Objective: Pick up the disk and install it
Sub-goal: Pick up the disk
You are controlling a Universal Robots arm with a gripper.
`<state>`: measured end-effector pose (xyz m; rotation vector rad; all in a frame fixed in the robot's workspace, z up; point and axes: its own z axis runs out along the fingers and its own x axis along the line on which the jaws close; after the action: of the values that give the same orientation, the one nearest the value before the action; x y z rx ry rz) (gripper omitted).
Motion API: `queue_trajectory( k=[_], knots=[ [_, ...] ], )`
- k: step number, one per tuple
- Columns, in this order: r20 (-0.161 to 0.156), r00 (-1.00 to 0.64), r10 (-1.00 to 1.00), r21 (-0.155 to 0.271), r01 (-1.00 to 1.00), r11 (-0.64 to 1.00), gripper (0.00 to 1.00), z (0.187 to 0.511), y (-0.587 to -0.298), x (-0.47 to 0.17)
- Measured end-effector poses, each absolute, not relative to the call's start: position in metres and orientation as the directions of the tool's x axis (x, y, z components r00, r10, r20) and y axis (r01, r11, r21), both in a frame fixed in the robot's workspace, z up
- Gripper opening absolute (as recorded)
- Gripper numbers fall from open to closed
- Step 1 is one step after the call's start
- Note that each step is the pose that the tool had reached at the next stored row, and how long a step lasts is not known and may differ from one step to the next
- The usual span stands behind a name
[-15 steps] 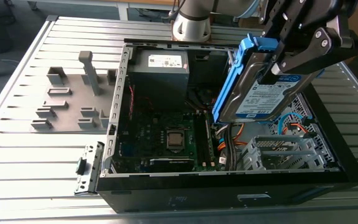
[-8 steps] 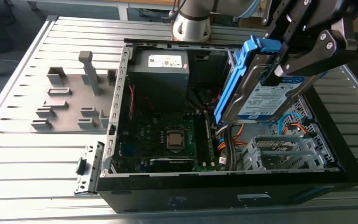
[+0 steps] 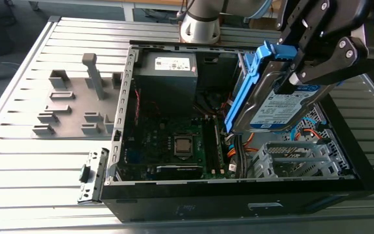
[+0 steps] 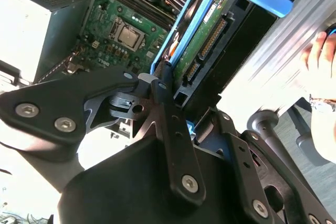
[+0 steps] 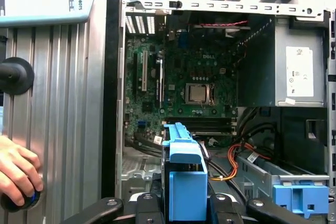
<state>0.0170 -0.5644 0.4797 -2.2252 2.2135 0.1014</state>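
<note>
Partway | we see pincer (image 3: 290,68) clamped on disk (image 3: 279,109), held over open case (image 3: 239,194) | pickup done, install not yet

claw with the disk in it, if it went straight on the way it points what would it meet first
Likely the cables beside the motherboard, and the disk that the claw grips would touch them first. Depth is unclear; it might reach the board itself.
</note>
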Motion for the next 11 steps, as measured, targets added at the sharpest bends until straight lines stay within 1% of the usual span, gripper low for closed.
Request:
queue_trajectory(
  k=[11],
  knots=[
    [-0.047,0.004,-0.999,0.045,-0.999,-0.006,0.36,0.4794,-0.5722,0.0177]
  ],
)
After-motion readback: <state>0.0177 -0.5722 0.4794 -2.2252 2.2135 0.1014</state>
